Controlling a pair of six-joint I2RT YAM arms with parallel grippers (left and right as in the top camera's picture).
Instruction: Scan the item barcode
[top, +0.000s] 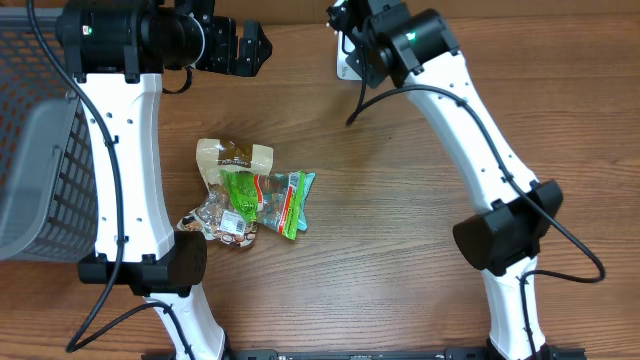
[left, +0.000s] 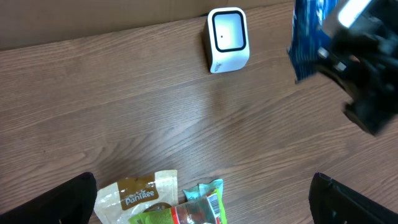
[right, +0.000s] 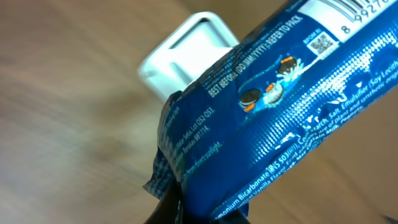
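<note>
Blue cookie packet (right: 280, 112) is gripped tight by the right gripper (left: 364, 81) just beside the white scanner (left: 227, 38), while the left gripper (top: 245, 48) is spread wide, apart from the snack pile (top: 250, 195).

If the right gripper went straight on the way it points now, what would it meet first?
Probably the white scanner, just beyond the blue packet that the right gripper holds; the packet would touch first. Depth is unclear.

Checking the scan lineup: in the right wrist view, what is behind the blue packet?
The white scanner, with only one end showing past the edge. The blue packet covers the rest of it.
</note>
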